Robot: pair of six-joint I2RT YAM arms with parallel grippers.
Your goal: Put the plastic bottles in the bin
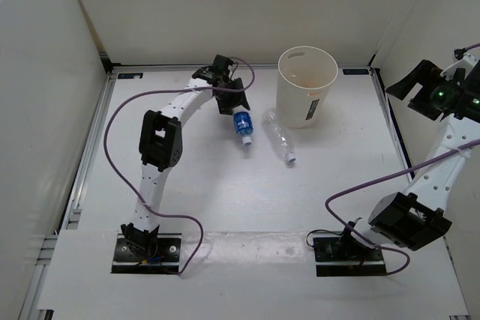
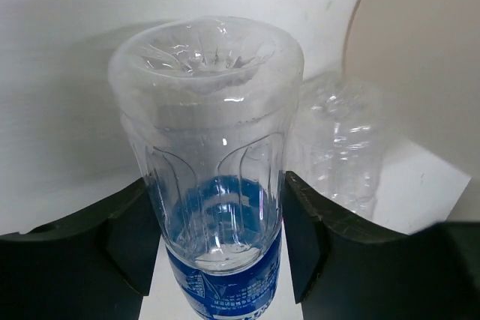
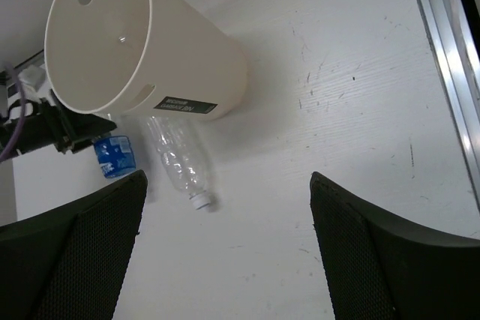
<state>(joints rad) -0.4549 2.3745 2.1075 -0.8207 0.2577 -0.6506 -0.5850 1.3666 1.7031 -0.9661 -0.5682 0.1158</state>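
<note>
Bin: the cream bin point(image 1: 301, 107) stands upright at the far side of the table point(image 1: 225, 200), mouth open upward. This suits dropping bottles in from above.
Blue-label bottle: the blue-label bottle point(image 1: 242, 124) sits left of the bin and a little nearer the arm bases, cap pointing away from the left pincer. It is held by its clear body toward the base end, probably so it can be carried over the bin's rim. Whether it is off the table cannot be told.
Left pincer: the left pincer point(image 2: 217, 245) is closed to the bottle's width. Its dark pads point(image 2: 133, 234) press either side of the clear body just above the blue label, so it has hold of that bottle and nothing else.
Plain clear bottle: the plain clear bottle point(image 1: 279, 135) lies on its side just beside the bin's foot, on the bin's near-left, with its cap end away from the bin. It is close to the gripped bottle but not touched by either arm, and looks likely to be the next pick.
Right pincer: the right pincer point(image 3: 225, 260) hangs well to the right of the bin, raised and looking down at it. Its jaws are spread wide with nothing between them, apparently waiting clear of the left arm's path.
Other bottles: none are seen on the table, and what is inside the bin cannot be made out.
</note>
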